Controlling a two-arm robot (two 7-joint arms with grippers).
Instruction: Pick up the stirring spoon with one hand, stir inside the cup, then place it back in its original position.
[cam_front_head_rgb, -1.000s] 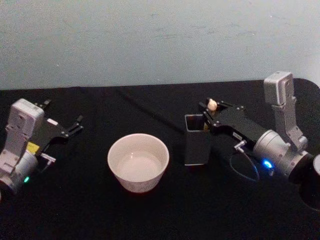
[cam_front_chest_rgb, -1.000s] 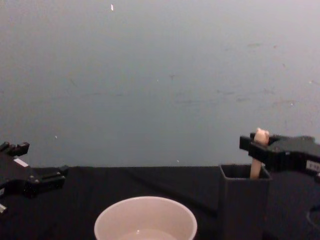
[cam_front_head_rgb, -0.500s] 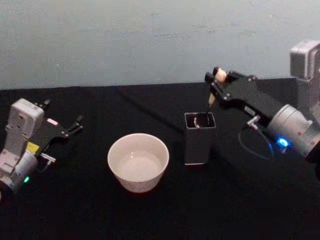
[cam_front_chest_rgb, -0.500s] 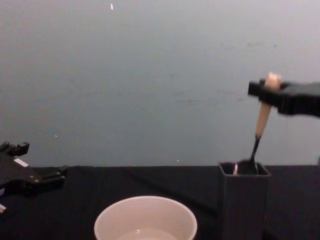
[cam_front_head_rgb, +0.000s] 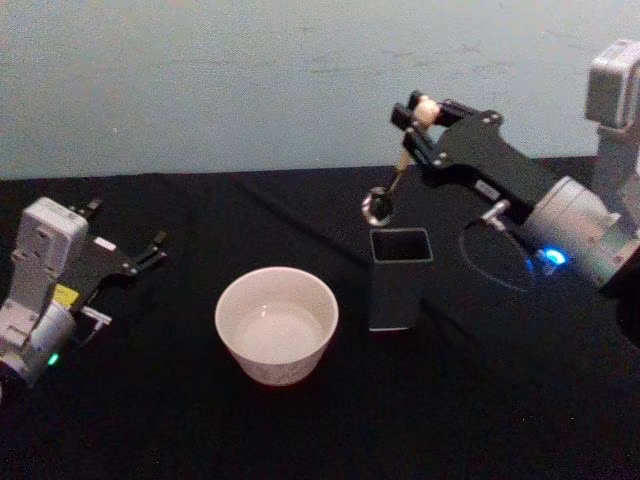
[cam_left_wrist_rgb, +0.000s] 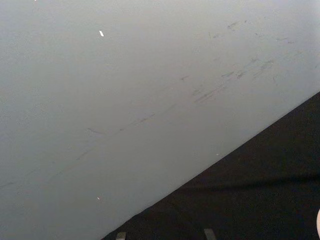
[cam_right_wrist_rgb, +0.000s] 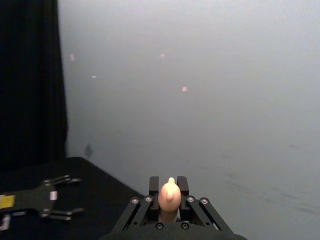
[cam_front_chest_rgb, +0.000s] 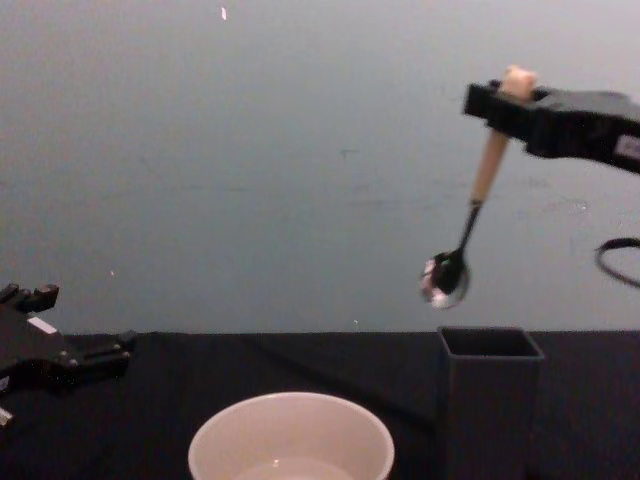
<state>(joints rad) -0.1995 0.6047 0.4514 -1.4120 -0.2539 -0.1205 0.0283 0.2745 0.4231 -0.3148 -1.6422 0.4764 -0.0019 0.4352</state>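
Spoon (cam_front_chest_rgb: 487, 168) aloft above holder (cam_front_chest_rgb: 490, 400), cup (cam_front_head_rgb: 270, 362) beside

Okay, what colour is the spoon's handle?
The stirring spoon has a pale beige handle above a thin dark stem; the chest view shows it best.

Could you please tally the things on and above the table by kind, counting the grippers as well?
Spoon: 1
Cup: 1
Holder: 1
Grippers: 2, the left gripper open, the right gripper shut on the spoon
Total: 5
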